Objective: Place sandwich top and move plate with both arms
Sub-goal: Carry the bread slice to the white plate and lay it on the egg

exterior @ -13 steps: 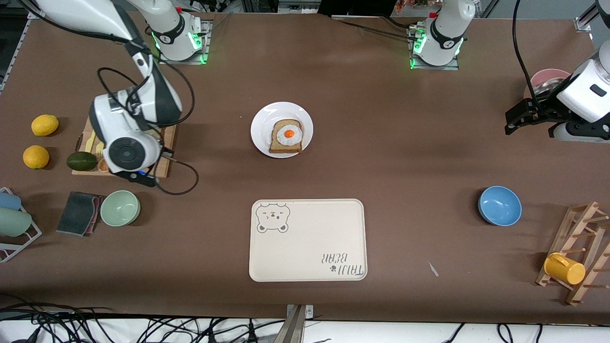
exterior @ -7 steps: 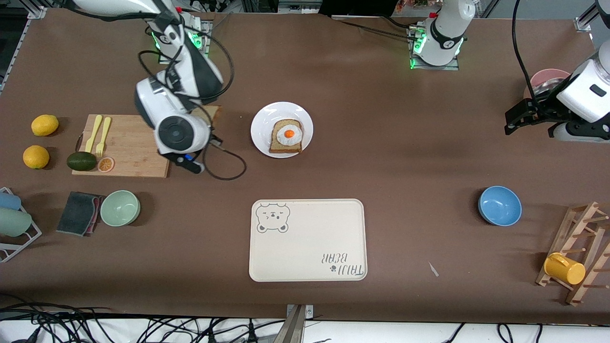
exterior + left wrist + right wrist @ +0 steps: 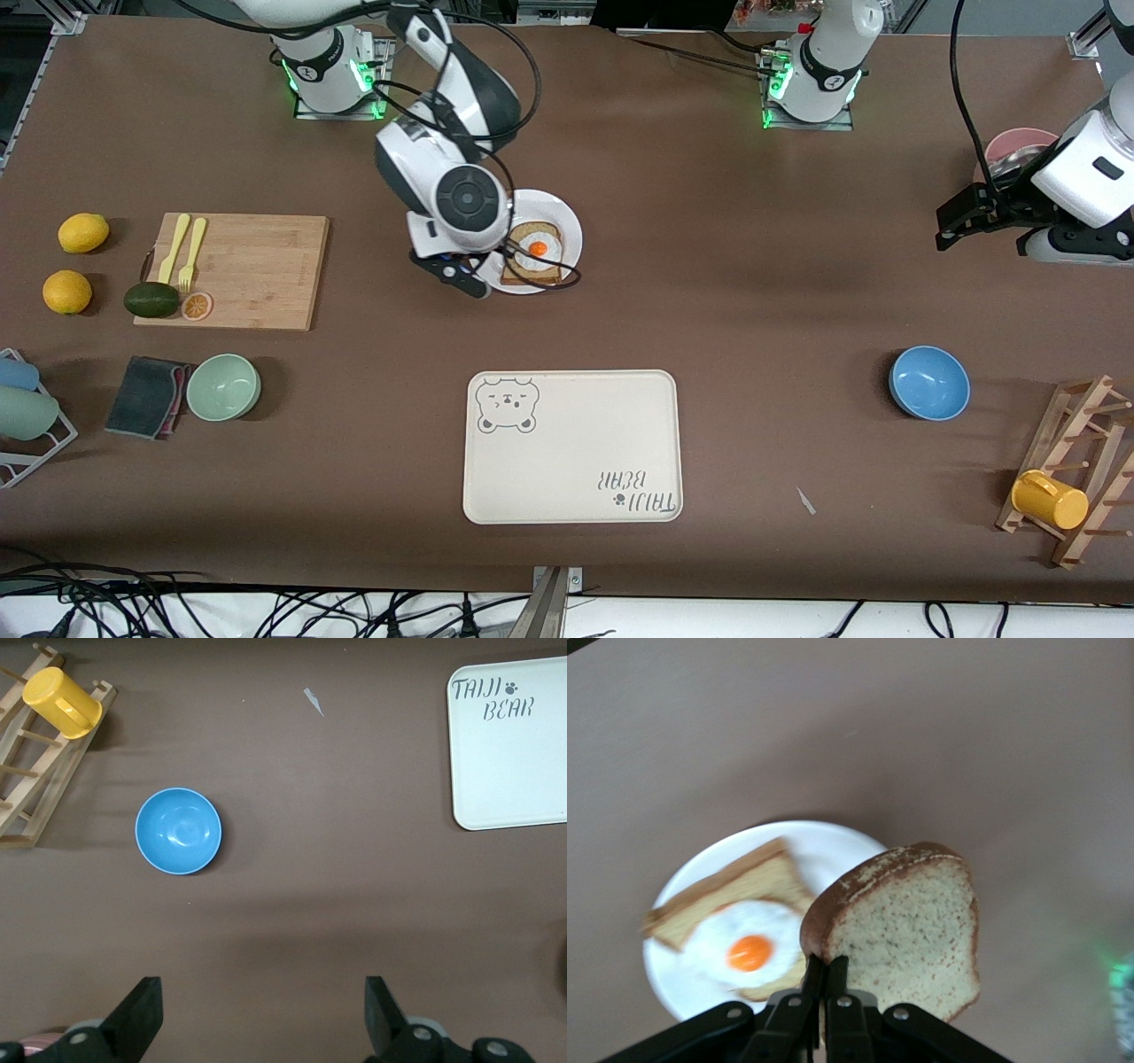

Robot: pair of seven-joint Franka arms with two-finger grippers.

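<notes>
Brown matting covers the table point(image 3: 709, 292), on which the plate point(image 3: 567, 226) lies near the middle, nearer to the robots' bases than the tray point(image 3: 571, 447). On the plate rests a bread slice with a fried egg point(image 3: 537, 252). The sandwich top point(image 3: 908, 926) is pinched at its lower edge between the pressed-together fingers of the right gripper point(image 3: 826, 979), which hangs over the edge of the plate toward the right arm's end of the table. The slice is thus held in the air and is not yet set down. It is carried on edge, with its broad speckled face turned toward the wrist camera; its long axis runs from the pinched edge up to the rounded crust, which points away from the gripper. Relative to the egg slice it appears offset, over the plate's rim rather than over the egg. The left gripper point(image 3: 261, 1019) waits with its fingers spread wide and empty, over bare table well apart from the plate, near a blue bowl point(image 3: 928, 382). As judged from this state, the pick-up is complete, while the laying of the top onto the egg slice is outstanding. The moving of the plate with both arms, presumably to the tray, is not begun.
</notes>
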